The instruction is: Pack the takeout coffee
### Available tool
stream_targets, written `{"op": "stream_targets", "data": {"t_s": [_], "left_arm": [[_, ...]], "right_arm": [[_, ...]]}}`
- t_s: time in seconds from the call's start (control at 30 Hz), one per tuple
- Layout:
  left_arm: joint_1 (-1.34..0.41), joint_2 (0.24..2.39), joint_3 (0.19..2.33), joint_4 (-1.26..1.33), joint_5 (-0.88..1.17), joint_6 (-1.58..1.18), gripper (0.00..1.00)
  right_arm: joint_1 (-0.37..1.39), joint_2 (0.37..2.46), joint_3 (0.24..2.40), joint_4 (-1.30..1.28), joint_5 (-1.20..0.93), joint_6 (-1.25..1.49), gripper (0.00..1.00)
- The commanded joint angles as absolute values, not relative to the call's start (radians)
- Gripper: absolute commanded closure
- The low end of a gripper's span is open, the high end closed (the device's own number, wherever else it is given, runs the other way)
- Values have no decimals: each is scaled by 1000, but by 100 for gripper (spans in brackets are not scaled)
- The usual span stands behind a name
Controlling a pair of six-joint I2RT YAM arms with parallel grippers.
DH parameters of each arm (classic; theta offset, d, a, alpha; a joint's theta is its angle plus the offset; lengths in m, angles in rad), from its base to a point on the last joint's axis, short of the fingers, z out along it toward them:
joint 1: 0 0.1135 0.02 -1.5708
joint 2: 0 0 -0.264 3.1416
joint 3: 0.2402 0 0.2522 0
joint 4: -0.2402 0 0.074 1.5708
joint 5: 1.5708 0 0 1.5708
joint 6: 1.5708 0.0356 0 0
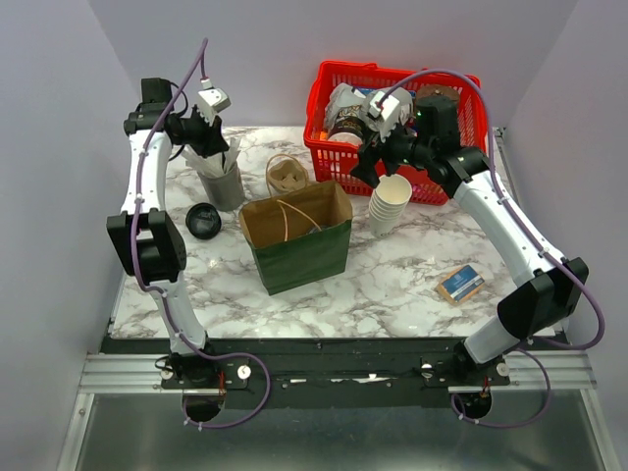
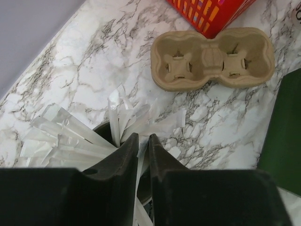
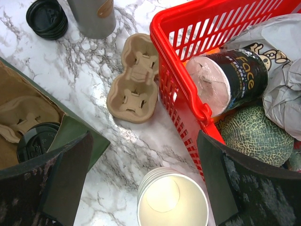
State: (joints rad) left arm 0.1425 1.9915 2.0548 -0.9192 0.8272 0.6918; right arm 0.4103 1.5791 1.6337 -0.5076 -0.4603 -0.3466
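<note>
Coffee packing under way: the left gripper [image 2: 143, 138] hangs over a grey cup [image 1: 227, 186] of paper-wrapped straws [image 2: 66, 134] at the marble table's [image 1: 392, 285] left rear, its fingers drawn narrow onto one wrapped straw [image 2: 140, 149]. The right gripper [image 3: 145, 139] hovers spread wide above a stack of paper cups [image 3: 172, 203] just beside the red basket [image 3: 165, 61]. Between the arms, a cardboard cup carrier [image 2: 212, 57] lies flat behind the open green paper bag [image 1: 304, 257], which holds a second cup carrier [image 3: 23, 117] and a black lid [image 3: 33, 141]. A stack of black lids [image 1: 202, 221] sits left of the bag.
</note>
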Motion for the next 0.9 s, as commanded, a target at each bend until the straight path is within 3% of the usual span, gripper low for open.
{"op": "stream_targets", "data": {"t_s": [0.0, 0.17, 0.4, 0.67, 0.87], "left_arm": [[141, 1997, 2105, -969, 830, 748, 81], [141, 1942, 2101, -982, 802, 787, 93], [141, 1846, 2183, -982, 807, 700, 100], [141, 1640, 2256, -989, 749, 562, 100], [141, 1465, 2243, -992, 885, 424, 100]], "right_arm": [[407, 1568, 1634, -517, -448, -360, 0], [407, 1562, 1631, -517, -456, -365, 0], [405, 1534, 1609, -515, -465, -365, 0], [405, 1485, 1571, -508, -495, -353, 0], [405, 1459, 1569, -503, -489, -301, 0]]}}
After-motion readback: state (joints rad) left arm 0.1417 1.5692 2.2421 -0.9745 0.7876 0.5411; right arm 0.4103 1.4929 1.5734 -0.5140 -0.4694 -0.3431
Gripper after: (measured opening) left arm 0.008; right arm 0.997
